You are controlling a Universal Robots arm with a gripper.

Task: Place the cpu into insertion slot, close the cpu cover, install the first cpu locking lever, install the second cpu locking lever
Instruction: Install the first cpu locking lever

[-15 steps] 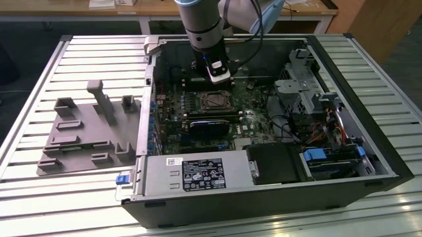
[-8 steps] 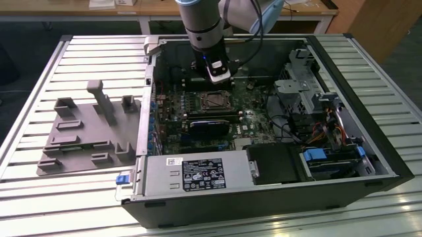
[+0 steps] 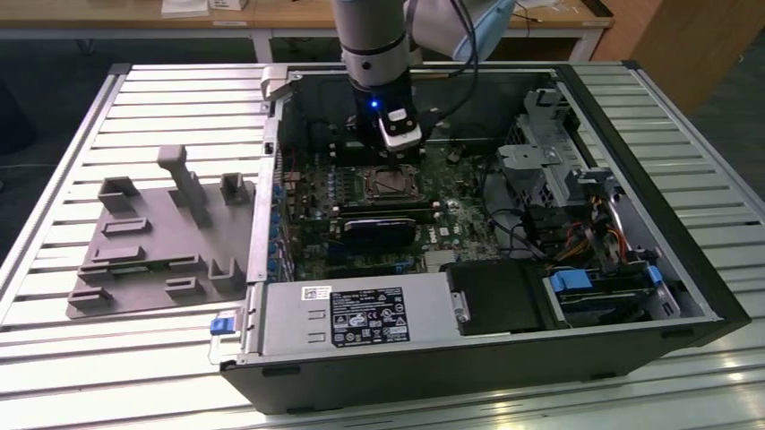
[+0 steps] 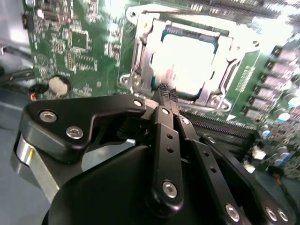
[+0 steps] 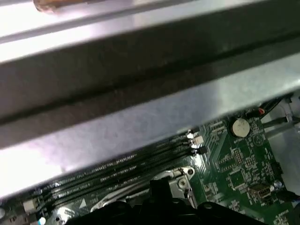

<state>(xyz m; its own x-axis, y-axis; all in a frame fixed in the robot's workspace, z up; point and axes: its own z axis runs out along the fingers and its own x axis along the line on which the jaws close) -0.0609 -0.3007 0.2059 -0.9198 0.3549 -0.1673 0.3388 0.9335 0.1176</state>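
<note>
Arm reaches down into the open computer case (image 3: pixel 669 269), which lies on its side on a slatted metal worktop (image 3: pixel 72 134). The hand (image 4: pixel 168 93) hangs just above the far edge of the insertion slot (image 4: pixel 140 70) on the green motherboard (image 4: pixel 70 47).

Hand state: in the second wrist view the two fingertips (image 4: pixel 164 90) meet at a point with no gap visible and nothing between them. Clenched, empty.

The cpu (image 4: pixel 187 58) sits in the socket; its metal top glares bright under the light. The cpu cover (image 4: pixel 225 47) appears to lie flat over it, its frame ringing the chip's top through the window. In the exterior view the socket (image 3: pixel 389 184) lies just below the wrist.

Handling, as judgement: chip is light, rigid, smooth-topped and fragile on its contact side; best taken by opposite edges, never pressed off-level. Cover is thin stiff sheet metal on a hinge, so push on the frame, not on the chip. Levers would be springy wire that needs a firm sideways push and can slip off a fingertip.

Hard to make out: glare washes out the chip's surface and part of the frame. I cannot tell whether either locking lever is latched. The first wrist view is largely blocked by a blurred grey case wall (image 5: pixel 140 117); below it show memory slots (image 5: pixel 117 168) and a coin cell (image 5: pixel 240 126).
</note>
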